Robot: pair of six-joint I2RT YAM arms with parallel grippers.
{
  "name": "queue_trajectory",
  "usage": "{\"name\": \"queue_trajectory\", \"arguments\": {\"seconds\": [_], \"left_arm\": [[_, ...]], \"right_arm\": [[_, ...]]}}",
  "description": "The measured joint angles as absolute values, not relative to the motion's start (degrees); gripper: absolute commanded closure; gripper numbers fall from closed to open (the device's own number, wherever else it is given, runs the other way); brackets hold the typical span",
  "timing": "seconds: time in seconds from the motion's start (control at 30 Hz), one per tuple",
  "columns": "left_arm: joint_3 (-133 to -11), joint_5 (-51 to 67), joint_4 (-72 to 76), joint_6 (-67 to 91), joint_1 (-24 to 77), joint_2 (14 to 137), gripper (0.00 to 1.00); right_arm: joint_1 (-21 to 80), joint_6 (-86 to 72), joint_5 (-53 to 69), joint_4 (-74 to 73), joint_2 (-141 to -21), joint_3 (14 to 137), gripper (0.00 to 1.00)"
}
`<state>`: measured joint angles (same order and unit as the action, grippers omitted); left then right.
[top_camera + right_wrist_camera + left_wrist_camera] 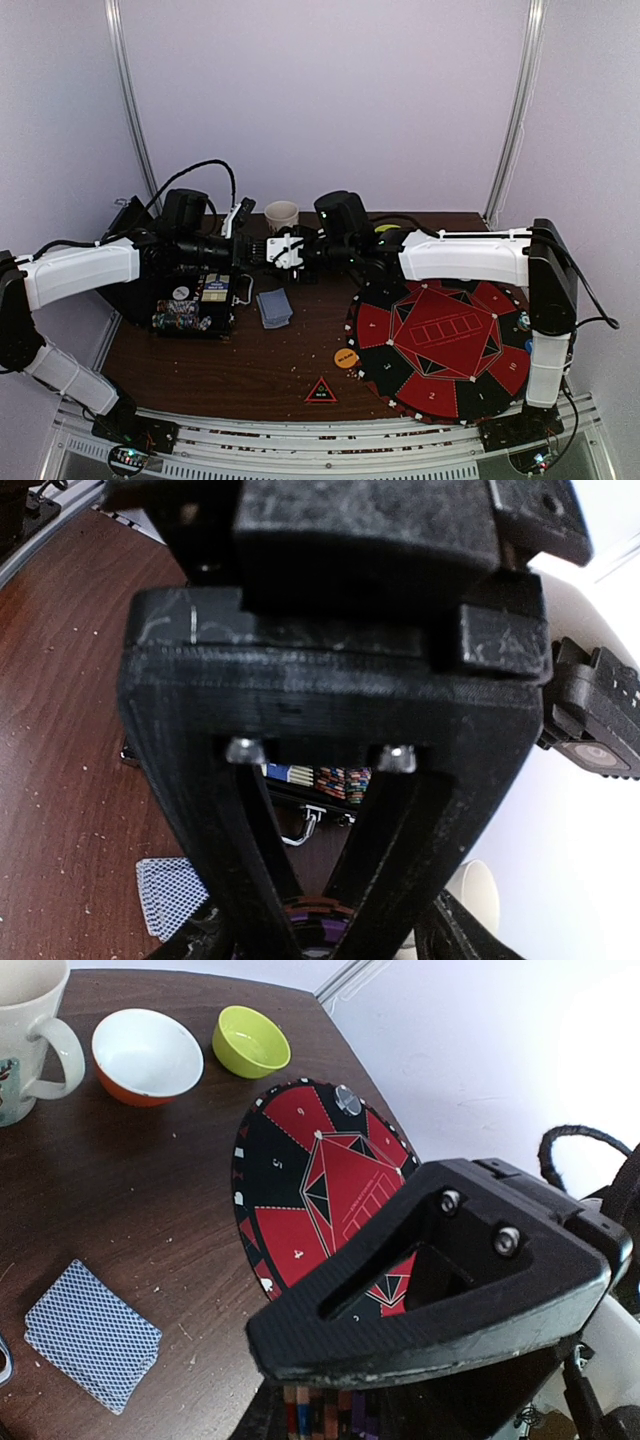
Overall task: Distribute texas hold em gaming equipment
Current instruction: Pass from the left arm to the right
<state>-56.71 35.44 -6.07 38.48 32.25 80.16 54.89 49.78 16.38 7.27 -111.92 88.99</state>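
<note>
On the left of the top view sat the black case (195,300) of chips on the counter (230,370). Just right of it lay the deck of cards (273,307). Above the cards, in the middle of the frame, the two tools met nose to nose. The left tool (256,250) was pinched narrow. A stack of chips (322,1415) at the bottom edge of its own view looked to be in its grip. The right tool (320,908) had its tips on either side of a purple chip (320,921). I could not tell if it was squeezing or letting go. Lower down lay the black triangle (320,391) and the orange disc (346,358). The round game mat (440,345) filled the right.

The chips were likely light, hard and smooth, so a stack could slip apart. It would be best squeezed on its two flat ends. The cards looked thin and slidy, best taken by the long edges.
</note>
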Motion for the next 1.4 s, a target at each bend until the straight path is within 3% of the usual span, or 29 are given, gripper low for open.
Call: {"name": "queue_trajectory", "arguments": {"seconds": [0.1, 0.57, 0.73, 1.07, 1.4], "left_arm": [[-56.7, 35.5, -6.1, 38.5, 32.2, 80.2, 1.00], [-56.6, 35.8, -6.0, 38.3, 32.2, 80.2, 1.00], [-56.5, 35.9, -5.6, 38.3, 32.2, 80.2, 0.78], [-56.1, 36.8, -3.0, 38.4, 32.2, 81.6, 0.59], [-56.1, 38.0, -1.8, 38.4, 32.2, 82.0, 0.54]], "right_arm": [[54.9, 50.5, 15.8, 6.9, -111.9, 89.0, 0.43], [54.9, 52.2, 15.9, 5.0, -111.9, 89.1, 0.87], [54.9, 51.8, 15.9, 3.7, -111.9, 89.9, 0.99], [54.9, 49.1, 15.7, -2.6, -111.9, 91.8, 1.00], [54.3, 45.4, 15.7, -9.5, -111.9, 94.3, 1.00]]}}
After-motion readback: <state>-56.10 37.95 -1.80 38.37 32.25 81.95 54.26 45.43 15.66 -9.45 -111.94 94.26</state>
